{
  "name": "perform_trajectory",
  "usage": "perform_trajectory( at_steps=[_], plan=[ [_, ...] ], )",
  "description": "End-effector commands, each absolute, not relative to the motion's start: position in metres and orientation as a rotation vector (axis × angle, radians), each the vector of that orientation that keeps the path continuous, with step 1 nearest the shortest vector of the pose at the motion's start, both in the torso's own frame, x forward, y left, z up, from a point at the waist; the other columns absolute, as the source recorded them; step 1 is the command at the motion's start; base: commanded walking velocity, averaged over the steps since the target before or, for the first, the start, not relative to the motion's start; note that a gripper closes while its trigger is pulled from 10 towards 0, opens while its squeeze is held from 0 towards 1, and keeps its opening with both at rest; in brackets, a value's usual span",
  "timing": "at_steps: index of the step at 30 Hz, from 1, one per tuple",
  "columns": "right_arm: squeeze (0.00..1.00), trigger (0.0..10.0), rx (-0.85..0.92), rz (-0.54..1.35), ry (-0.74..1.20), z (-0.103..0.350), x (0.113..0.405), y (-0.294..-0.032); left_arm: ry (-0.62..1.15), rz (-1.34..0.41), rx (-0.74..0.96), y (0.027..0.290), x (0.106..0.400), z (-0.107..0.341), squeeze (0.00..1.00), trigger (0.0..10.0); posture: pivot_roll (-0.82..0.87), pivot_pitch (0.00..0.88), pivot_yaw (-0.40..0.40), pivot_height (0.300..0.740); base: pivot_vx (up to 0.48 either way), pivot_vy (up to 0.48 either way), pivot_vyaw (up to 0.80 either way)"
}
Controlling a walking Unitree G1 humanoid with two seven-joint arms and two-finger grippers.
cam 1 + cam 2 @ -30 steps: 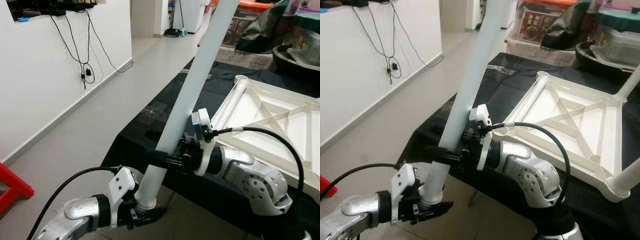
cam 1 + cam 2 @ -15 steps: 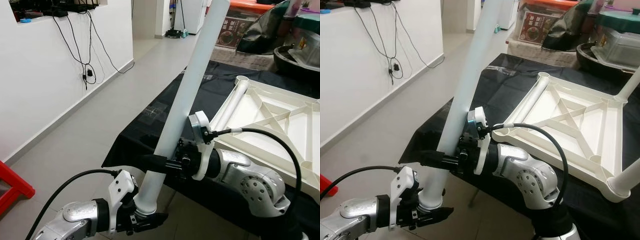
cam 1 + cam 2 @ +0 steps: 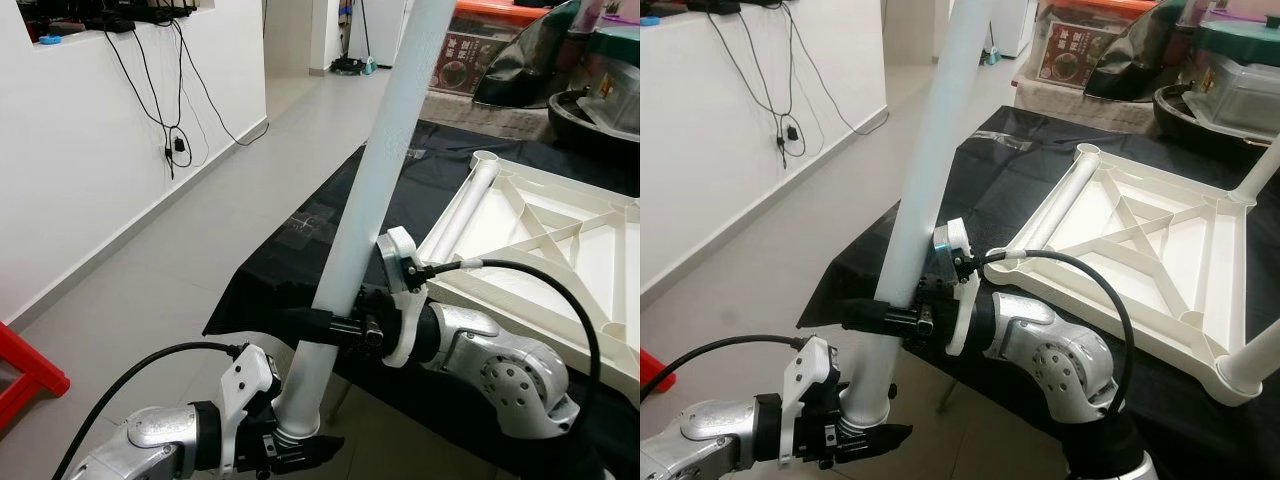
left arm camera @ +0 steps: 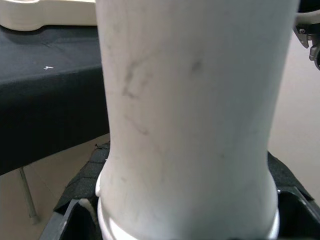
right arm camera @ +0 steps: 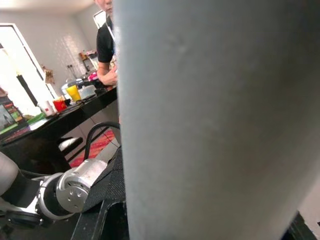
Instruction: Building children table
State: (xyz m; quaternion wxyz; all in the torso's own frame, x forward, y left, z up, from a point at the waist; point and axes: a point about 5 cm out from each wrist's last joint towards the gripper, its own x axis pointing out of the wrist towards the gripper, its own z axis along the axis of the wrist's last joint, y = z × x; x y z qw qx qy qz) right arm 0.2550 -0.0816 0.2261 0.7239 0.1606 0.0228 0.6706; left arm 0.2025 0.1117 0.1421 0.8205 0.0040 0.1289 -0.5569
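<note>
Both grippers clamp a long white plastic tube leg [image 3: 375, 180]: left gripper [image 3: 300, 452] near its bottom end, right gripper [image 3: 325, 325] apparently higher, left of the upturned white tabletop [image 3: 560, 240].

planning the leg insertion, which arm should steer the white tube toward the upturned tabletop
Probably right: the right pincer grips the white plastic tube leg mid-shaft, beside the upturned white plastic tabletop. The left pincer holds only its bottom end.

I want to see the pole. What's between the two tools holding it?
Just bare white table leg. In the left eye view, the right tool grips above the left tool.
</note>
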Motion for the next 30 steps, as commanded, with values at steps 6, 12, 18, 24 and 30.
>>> perform_trajectory(
  at_steps=[6,12,18,24,30],
  plan=[
    [0.0,0.0,0.345,1.539,0.06,0.226,0.246,-0.076,0.349,-1.209,-0.009,0.111,0.199,0.136,0.0,10.0,0.08,0.072,-0.041,0.74,0.0,0.0,0.0],
    [0.0,0.0,0.349,1.532,0.055,0.227,0.248,-0.076,0.349,-1.187,-0.011,0.11,0.199,0.132,1.0,10.0,0.08,0.07,-0.04,0.74,0.0,0.0,0.0],
    [0.0,0.0,0.323,1.332,-0.022,0.234,0.273,-0.097,0.272,-1.02,0.056,0.115,0.208,0.131,1.0,10.0,0.09,0.06,-0.042,0.74,0.0,0.0,0.0],
    [0.0,0.0,0.244,0.925,-0.14,0.238,0.312,-0.13,0.2,-0.757,0.039,0.125,0.224,0.132,0.0,10.0,0.09,0.049,-0.044,0.74,0.0,0.0,0.0],
    [0.0,1.1,0.097,0.256,-0.289,0.244,0.334,-0.179,0.096,-0.437,0.043,0.132,0.233,0.137,0.0,10.0,0.09,0.032,-0.044,0.74,0.0,0.0,0.0]
  ],
)
